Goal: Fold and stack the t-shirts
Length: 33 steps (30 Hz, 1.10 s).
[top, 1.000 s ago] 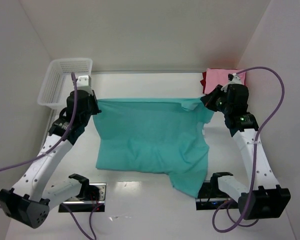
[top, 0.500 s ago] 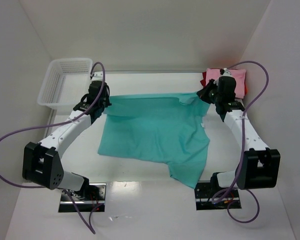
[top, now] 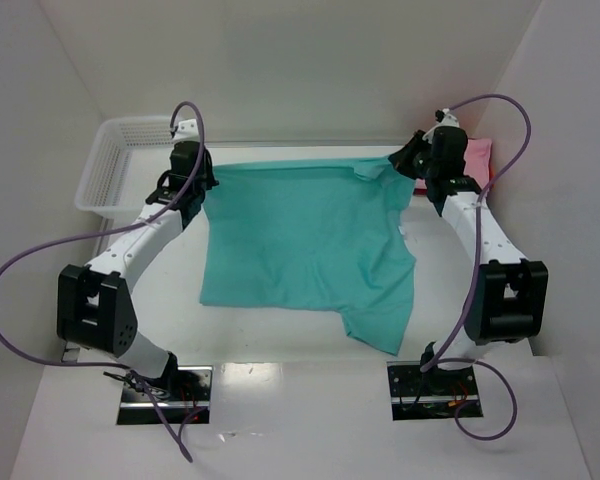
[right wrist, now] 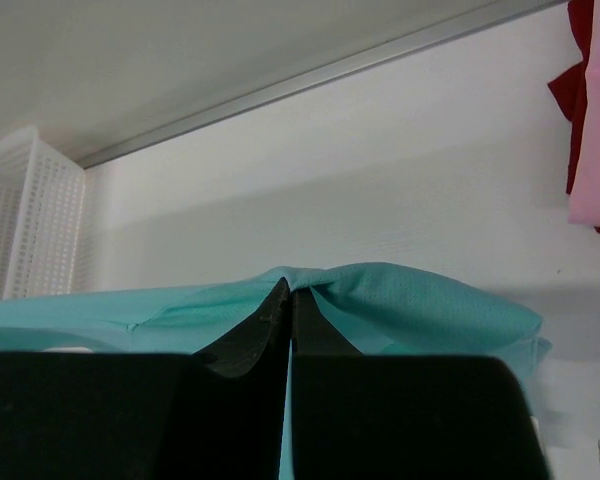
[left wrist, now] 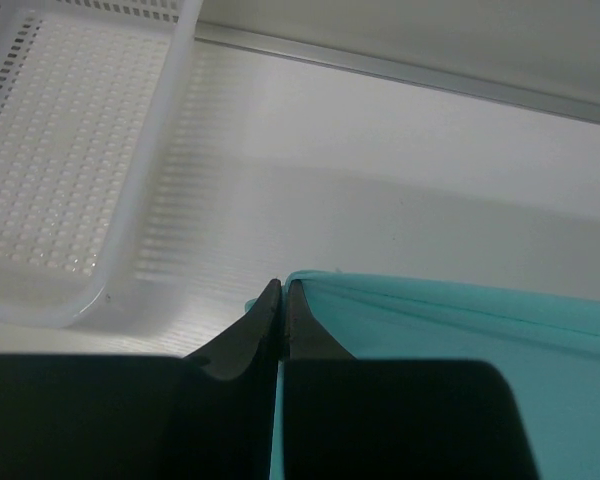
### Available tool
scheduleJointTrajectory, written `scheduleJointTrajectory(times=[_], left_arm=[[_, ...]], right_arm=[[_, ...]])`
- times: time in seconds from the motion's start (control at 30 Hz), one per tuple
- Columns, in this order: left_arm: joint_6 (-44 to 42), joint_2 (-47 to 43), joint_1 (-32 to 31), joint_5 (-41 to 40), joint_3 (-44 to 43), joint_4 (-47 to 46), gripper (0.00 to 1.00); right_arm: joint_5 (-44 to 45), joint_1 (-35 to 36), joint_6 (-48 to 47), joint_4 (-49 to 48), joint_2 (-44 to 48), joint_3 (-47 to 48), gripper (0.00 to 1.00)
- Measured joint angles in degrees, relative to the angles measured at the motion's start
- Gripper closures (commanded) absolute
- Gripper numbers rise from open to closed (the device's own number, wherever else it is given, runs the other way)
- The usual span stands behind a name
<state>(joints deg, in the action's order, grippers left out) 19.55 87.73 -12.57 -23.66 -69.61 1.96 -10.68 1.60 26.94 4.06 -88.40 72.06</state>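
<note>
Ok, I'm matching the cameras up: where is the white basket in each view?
Top external: white basket at upper left.
Left wrist: upper left corner.
Right wrist: left edge, mid-height.
Shared landmark: the teal t-shirt, visible in all three.

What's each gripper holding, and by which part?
Both are shut on the teal t-shirt: left gripper pinches its far-left corner, right gripper its far-right corner.
</note>
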Motion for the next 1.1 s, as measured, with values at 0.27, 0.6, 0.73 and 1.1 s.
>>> scheduleJointTrajectory(times=[0.27,0.6,0.73,1.1], left_arm=[[0.1,4.3,0.8,1.1,-2.1,-0.3,1.00],[-0.1,10.7,3.6,2.8,-8.0,0.1,1.00],[-0.2,15.2,4.7,2.6,-10.7,-0.2,1.00],[-0.1,29.4,6.3,3.6,-18.9,0.0,1.00]], right_arm=[[-0.2,0.0,-1.9,-0.6,-4.4,2.6,0.99],[-2.2,1.0,-3.6,-1.7,-14.7,7.3,0.99],[-1.5,2.1,-3.8,-2.1,-19.9,10.7,0.99],[-1.1,2.4,-4.0,-1.7,-34.4,23.7,0.99]])
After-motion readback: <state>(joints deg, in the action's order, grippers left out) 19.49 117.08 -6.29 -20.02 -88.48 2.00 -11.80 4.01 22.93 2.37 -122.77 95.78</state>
